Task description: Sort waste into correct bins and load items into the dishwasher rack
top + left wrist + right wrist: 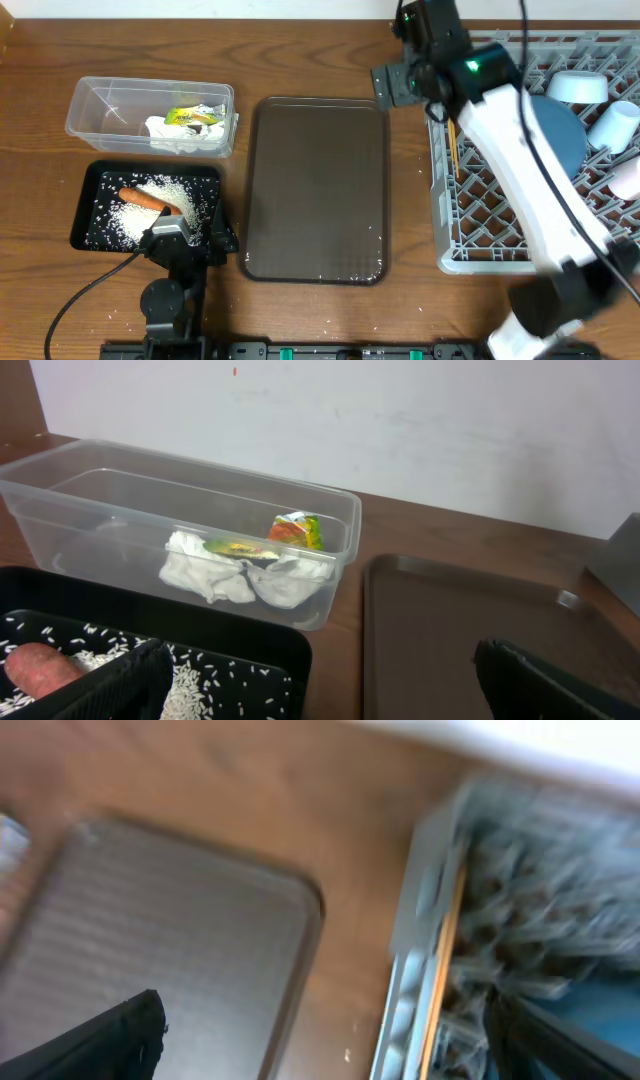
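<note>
The clear tub [100,110] holds crumpled tissue [245,575] and the wrapper [295,532]. Rice [130,215] and a carrot piece [142,199] lie in the black tray [92,190]. My left gripper [320,695] hangs open and empty over that tray's right edge. At the right, the grey rack [480,225] carries the dark blue bowl [558,132], light blue bowl [578,87], white cup [612,125], pink cup [626,178] and chopsticks [452,148]. The right gripper [330,1050] is open and empty, high above the gap between the brown tray and the rack's left wall [415,950].
The brown serving tray [315,190] lies mid-table with a few rice grains near its front edge. Stray grains dot the floor of the black tray. The white right arm [520,180] crosses over the rack's left half.
</note>
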Controlling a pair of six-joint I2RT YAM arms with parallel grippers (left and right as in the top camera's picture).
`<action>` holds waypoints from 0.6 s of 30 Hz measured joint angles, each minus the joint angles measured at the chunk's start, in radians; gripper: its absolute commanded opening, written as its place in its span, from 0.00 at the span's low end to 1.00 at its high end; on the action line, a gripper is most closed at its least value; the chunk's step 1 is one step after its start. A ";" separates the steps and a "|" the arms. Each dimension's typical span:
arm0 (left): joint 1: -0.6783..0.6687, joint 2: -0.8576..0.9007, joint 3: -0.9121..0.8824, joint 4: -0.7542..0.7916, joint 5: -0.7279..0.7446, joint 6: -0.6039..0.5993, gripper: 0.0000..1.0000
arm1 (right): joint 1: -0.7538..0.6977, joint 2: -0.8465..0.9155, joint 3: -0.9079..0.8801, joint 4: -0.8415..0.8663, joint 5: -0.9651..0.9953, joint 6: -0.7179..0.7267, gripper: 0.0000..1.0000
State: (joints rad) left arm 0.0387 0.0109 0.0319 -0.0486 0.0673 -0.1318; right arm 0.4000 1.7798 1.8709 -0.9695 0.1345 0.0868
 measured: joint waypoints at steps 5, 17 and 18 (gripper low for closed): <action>0.000 0.000 0.000 0.000 0.000 0.000 0.99 | -0.054 -0.235 -0.188 0.116 0.016 -0.028 0.99; 0.000 0.000 -0.001 0.001 -0.004 -0.003 0.99 | -0.252 -0.806 -1.065 0.657 -0.153 -0.043 0.99; 0.000 0.000 -0.001 0.001 -0.004 -0.003 0.99 | -0.253 -0.858 -1.128 0.710 -0.160 -0.044 0.99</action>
State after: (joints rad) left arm 0.0383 0.0109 0.0311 -0.0479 0.0631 -0.1345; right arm 0.1467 0.9215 0.7429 -0.2592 -0.0254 0.0425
